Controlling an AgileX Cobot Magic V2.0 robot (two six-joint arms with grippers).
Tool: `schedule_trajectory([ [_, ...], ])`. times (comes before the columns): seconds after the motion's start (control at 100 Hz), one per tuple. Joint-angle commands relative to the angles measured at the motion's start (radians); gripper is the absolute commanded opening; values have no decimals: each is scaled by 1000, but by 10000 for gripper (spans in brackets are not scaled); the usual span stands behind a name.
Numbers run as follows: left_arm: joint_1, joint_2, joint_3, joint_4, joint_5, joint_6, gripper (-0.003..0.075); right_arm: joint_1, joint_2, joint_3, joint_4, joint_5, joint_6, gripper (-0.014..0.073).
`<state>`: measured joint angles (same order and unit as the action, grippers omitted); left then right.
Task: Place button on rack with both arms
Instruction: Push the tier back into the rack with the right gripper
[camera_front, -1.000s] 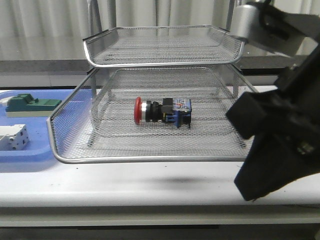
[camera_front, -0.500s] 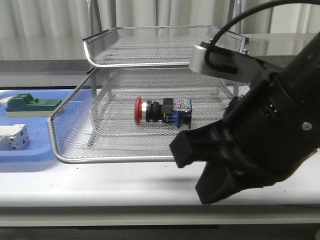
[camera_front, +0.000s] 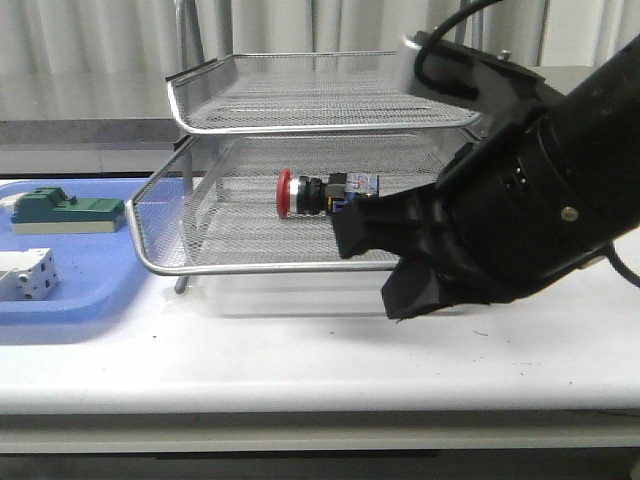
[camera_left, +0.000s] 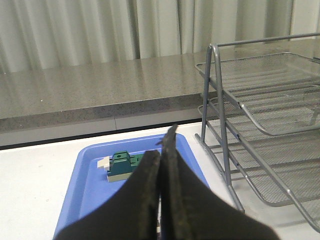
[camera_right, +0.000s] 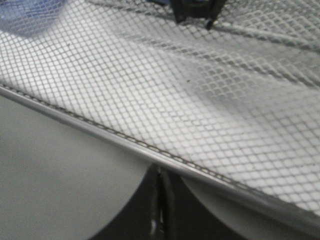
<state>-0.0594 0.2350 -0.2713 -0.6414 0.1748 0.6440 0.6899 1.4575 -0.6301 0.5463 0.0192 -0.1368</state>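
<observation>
Grey curtains hang behind a pale counter (camera_front: 250, 360) carrying a wire rack (camera_front: 300, 95) and a blue tray (camera_front: 70, 290). The button (camera_front: 322, 193) lies on its side on the rack's middle mesh shelf, red cap pointing away from the right tool (camera_front: 380, 265). Since a second ago that shelf, which stuck far out toward the camera, has slid back under the top tier, taking the button with it, while the right tool swung in against its front edge. That reads as the shelf being pushed home, so the placing looks all but finished. The button now sits just beyond and above the right tool, behind the shelf's rim. The right tool's fingers are pressed together, gripping nothing. The left tool (camera_left: 161, 195) is held level well back from the tray and its green part, also closed and empty.
</observation>
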Motion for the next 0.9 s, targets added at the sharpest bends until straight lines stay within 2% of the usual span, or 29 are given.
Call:
schedule_trajectory([
  [0.0,-7,9,-26,-16,-75,-9,-20,-47,-7,-47,6,-99,-2,-60],
  [0.18,-7,9,-26,-16,-75,-9,-20,-126,53,-109,0,-94,-29,-60],
  [0.44,-7,9,-26,-16,-75,-9,-20,-177,87,-195,-46,-94,-31,-60],
  [0.89,-7,9,-26,-16,-75,-9,-20,-171,26,-198,-52,0,-31,-60],
])
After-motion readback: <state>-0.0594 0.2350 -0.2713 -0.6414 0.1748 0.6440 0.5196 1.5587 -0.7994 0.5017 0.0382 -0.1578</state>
